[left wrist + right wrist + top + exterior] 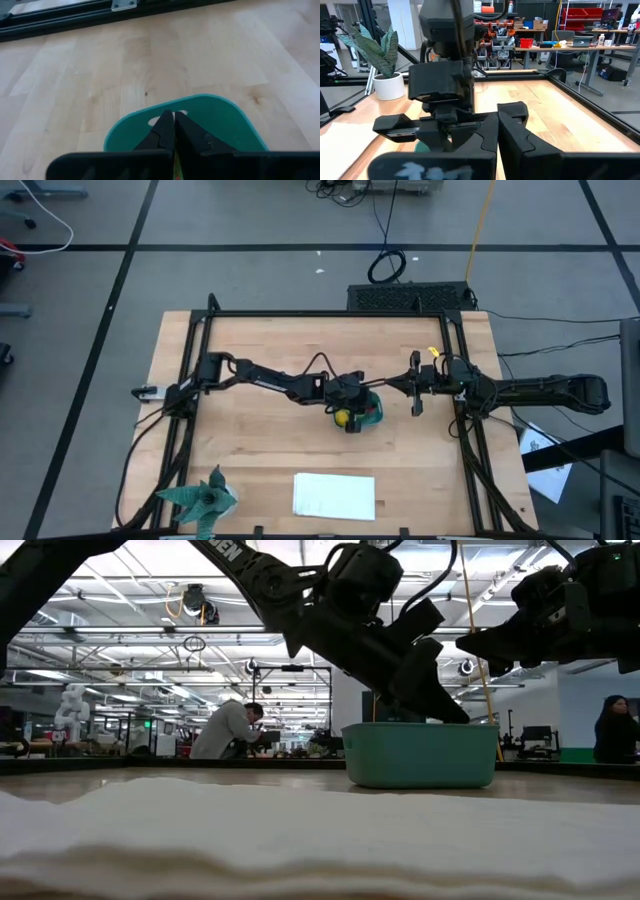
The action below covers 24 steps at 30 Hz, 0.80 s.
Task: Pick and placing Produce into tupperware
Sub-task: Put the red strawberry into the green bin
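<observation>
- The left gripper (349,420) is hovering over the teal tub (368,412) at mid-table, fingers pressed together, apparently empty, the yellow lemon piece (342,418) lying in the tub
- The right gripper (417,404) is waiting just right of the tub, fingers pressed together, empty

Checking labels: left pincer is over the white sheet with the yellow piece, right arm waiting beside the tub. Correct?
Not quite. The left pincer is over the teal tub, not the white sheet, which lies apart near the table's front edge; the high view shows it. The yellow piece is in the tub, and the right pincer does wait beside the tub.
</observation>
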Motion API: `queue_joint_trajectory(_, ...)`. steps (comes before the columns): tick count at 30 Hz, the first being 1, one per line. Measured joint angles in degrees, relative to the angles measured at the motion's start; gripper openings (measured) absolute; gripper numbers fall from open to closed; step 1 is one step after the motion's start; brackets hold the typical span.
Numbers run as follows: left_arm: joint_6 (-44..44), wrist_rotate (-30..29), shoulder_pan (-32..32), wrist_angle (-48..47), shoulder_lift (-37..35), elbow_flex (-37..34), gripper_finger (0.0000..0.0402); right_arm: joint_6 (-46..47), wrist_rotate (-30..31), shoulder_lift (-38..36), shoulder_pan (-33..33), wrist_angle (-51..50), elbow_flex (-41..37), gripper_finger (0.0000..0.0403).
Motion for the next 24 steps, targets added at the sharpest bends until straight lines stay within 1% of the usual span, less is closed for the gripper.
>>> queue_joint_trajectory(6, 0.3, 1.2, 1.3, -0.3, 0.0, 0.0, 0.0000, 0.0, 0.0, 0.0, 0.0, 0.0, 0.0, 0.0000)
queue_joint_trajectory(9, 0.4, 2.8, 1.7, -0.5, 0.0, 0.0, 0.0000, 0.0, 0.0, 0.0, 0.0, 0.0, 0.0, 0.0000)
queue_joint_trajectory(16, 1.7, 2.9, 2.0, -0.4, 0.1, 0.0, 0.0000, 0.0, 0.0, 0.0, 0.0, 0.0, 0.0, 0.0000)
queue_joint_trajectory(20, 1.8, 3.0, 2.2, -0.3, 1.2, 0.0, 0.0000, 0.0, 0.0, 0.0, 0.0, 0.0, 0.0, 0.0000)
queue_joint_trajectory(22, 1.9, 2.9, 2.2, 1.2, 2.2, 0.1, 0.0000, 0.0, 0.0, 0.0, 0.0, 0.0, 0.0, 0.0000)
queue_joint_trajectory(24, 1.8, 2.9, 2.2, 0.3, 2.4, 0.0, 0.0000, 0.0, 0.0, 0.0, 0.0, 0.1, 0.0, 0.0000)
